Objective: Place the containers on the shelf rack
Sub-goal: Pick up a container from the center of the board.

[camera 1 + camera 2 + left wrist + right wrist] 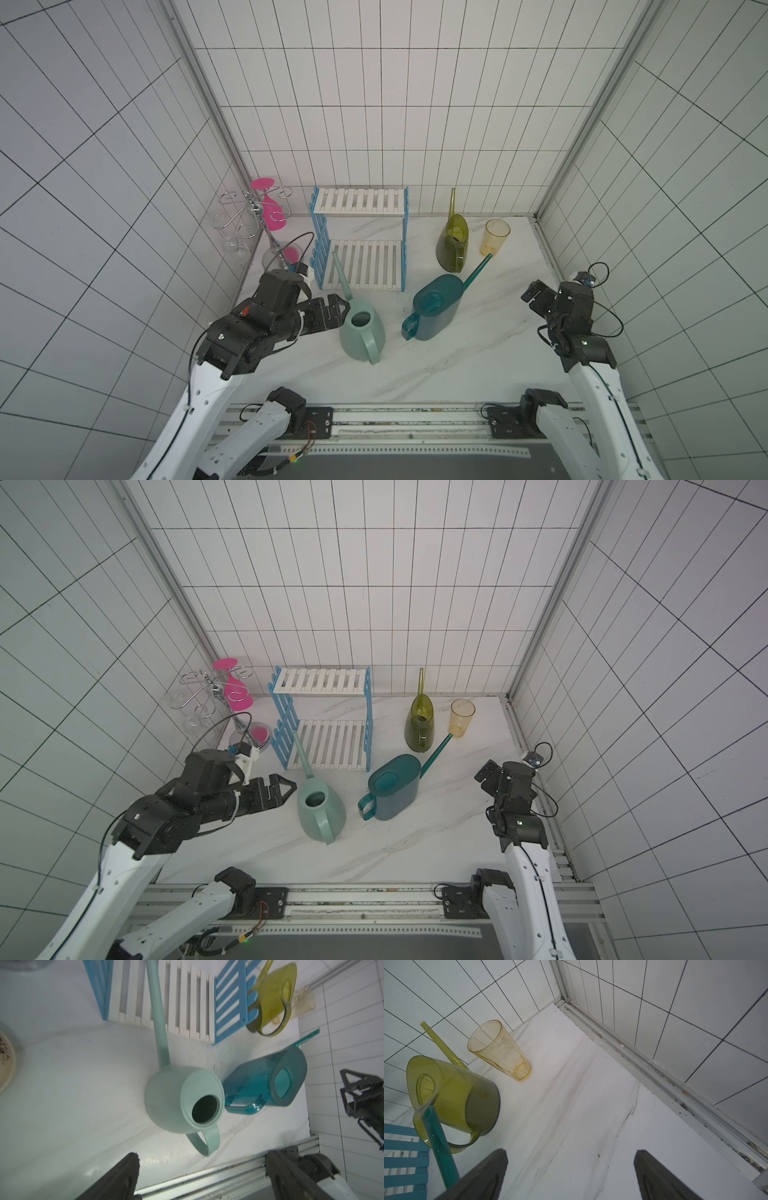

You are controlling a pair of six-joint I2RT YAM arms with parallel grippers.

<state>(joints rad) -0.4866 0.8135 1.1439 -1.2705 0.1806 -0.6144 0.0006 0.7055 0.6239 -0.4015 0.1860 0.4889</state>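
Three containers stand on the white table, in both top views. The pale mint can (362, 332) (320, 808) (182, 1101) is front left, its long spout reaching over the lower shelf's edge. The dark teal can (436, 309) (270, 1080) stands to its right. The olive-green can (453, 245) (452, 1093) is at the back right. The shelf rack (359, 201) (320, 681) stands at the back with both tiers bare. My left gripper (338, 309) (202, 1159) is open just left of the mint can, holding nothing. My right gripper (534, 295) (571, 1155) hangs open over bare table at the right.
A translucent yellow cup (495, 237) (500, 1051) stands right of the olive can, near the teal spout's tip. A chrome wire glass stand (253, 212) with a pink glass (272, 208) fills the back left corner. Tiled walls close three sides; a metal rail (407, 419) runs along the front.
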